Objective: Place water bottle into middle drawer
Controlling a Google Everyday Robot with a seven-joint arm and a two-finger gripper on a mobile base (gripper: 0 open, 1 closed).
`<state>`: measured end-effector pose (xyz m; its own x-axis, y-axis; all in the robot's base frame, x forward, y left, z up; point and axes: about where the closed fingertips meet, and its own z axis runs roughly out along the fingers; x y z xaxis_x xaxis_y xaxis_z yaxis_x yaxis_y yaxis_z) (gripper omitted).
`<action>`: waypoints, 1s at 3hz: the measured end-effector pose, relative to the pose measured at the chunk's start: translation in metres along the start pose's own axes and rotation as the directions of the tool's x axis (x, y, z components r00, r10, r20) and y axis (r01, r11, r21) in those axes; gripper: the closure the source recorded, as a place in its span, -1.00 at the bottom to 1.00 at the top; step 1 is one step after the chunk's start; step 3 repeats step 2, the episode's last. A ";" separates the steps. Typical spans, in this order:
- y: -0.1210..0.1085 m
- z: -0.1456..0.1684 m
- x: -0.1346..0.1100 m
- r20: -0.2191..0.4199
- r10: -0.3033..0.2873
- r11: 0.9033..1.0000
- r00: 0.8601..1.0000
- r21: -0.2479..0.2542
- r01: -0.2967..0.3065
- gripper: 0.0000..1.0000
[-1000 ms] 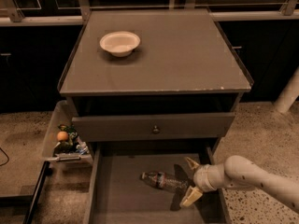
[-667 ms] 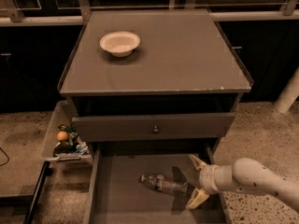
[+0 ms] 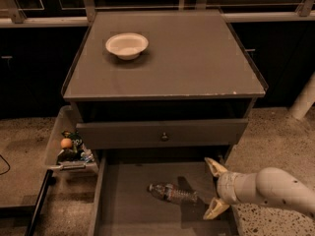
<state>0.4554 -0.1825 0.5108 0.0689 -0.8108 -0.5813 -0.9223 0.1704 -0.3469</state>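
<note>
The water bottle [image 3: 172, 192] lies on its side on the grey floor of the pulled-out middle drawer [image 3: 128, 215], cap toward the left. My gripper [image 3: 215, 189] is at the drawer's right side, just right of the bottle and not touching it. Its two cream fingers [image 3: 214, 166] are spread wide apart with nothing between them. My white arm [image 3: 275, 188] reaches in from the right.
A cream bowl [image 3: 127, 44] sits on the cabinet top [image 3: 197, 58]. The drawer above [image 3: 162, 132], with a small round knob, overhangs the back of the open one. A clear bin of toys [image 3: 69, 149] stands at the left. A white post [image 3: 304, 100] stands at the right.
The gripper has drawn back to the right, away from the bottle, with its fingers still spread. The bottle stays lying in the drawer.
</note>
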 end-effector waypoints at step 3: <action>-0.025 -0.065 -0.027 -0.009 -0.100 0.993 0.995 0.065 0.100 -1.00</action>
